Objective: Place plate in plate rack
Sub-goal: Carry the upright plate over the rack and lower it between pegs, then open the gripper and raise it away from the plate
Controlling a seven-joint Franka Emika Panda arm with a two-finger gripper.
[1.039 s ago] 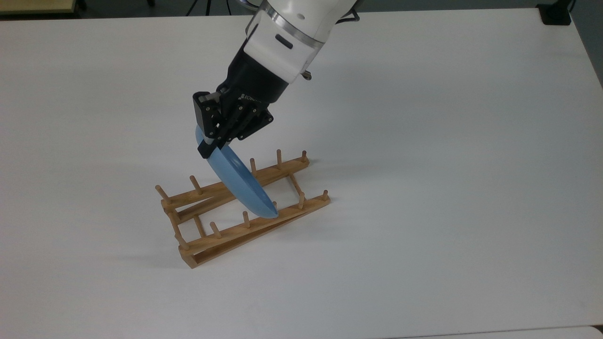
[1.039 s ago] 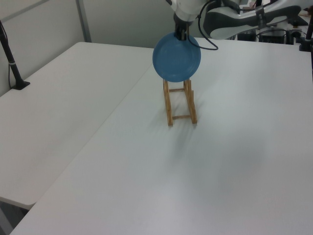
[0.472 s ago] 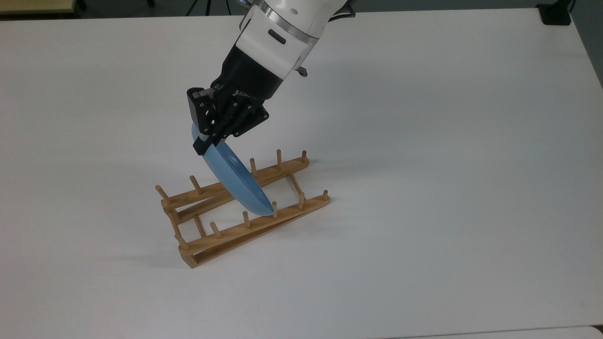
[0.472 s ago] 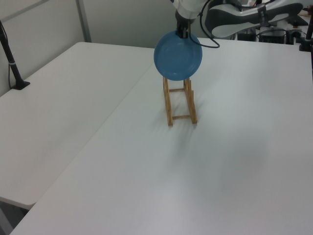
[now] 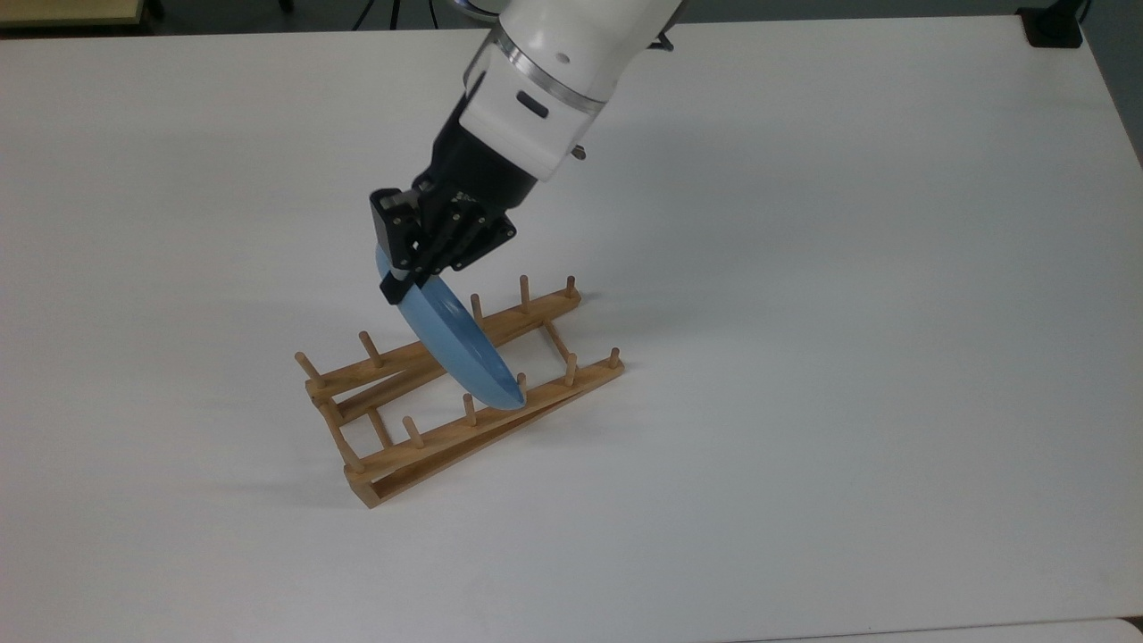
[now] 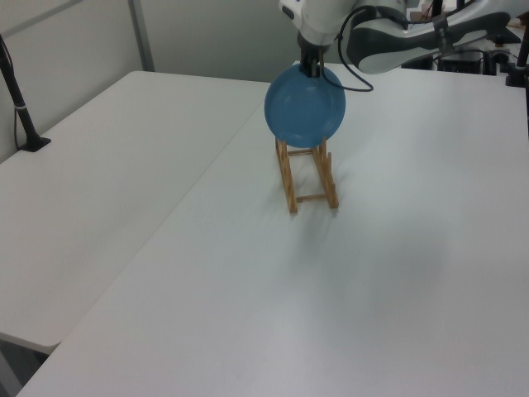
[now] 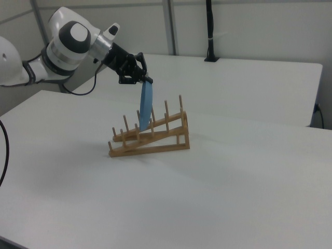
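Gripper (image 5: 399,288) clamped on the top rim of the plate (image 5: 460,346), fingers pinched shut across the edge, plate hanging on edge straight below them. Lower rim down among the middle pegs of the plate rack (image 5: 464,393), apparently touching or just above the rails, plate face across the rack's long axis in the left view and leaning slightly along it in the right view. Judged: remaining move a short descent, lower edge kept between neighbouring pegs.

We see a white table (image 5: 804,268) joined to another white table (image 6: 99,182). Pale wall panels (image 7: 249,26) stand behind.
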